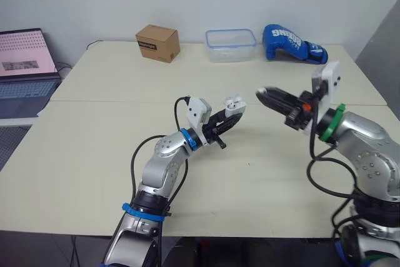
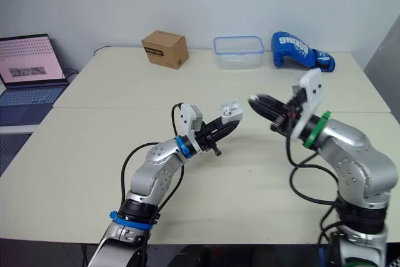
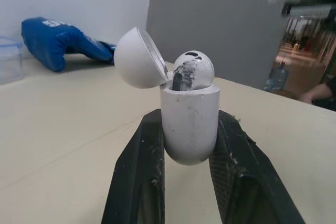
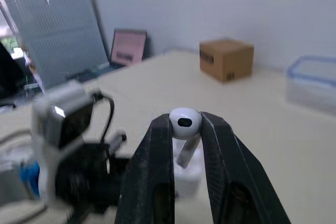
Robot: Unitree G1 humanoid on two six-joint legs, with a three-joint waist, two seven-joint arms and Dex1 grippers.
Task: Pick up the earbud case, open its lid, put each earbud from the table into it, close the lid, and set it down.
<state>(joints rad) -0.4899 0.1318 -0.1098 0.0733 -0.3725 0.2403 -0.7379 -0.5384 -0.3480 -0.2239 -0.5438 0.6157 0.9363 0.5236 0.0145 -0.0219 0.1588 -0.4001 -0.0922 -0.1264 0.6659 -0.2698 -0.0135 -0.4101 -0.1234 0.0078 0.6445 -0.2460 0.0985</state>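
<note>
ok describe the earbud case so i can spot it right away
Look at the cream table, then the left gripper raised over its middle. The earbud case is the small white capsule pinched between its black fingers. Its lid is flipped open with one earbud seated inside, unlike the loose earbud in the right gripper.

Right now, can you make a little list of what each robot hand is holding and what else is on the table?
Left jaws: shut on the earbud case
Case lid: open
Inside case: one earbud
Right jaws: shut on the second earbud, close to the case, not yet in
Far side of table: cardboard box, clear plastic container, blue boxing glove
Off to the robot's left: laptop, screen lit
</note>
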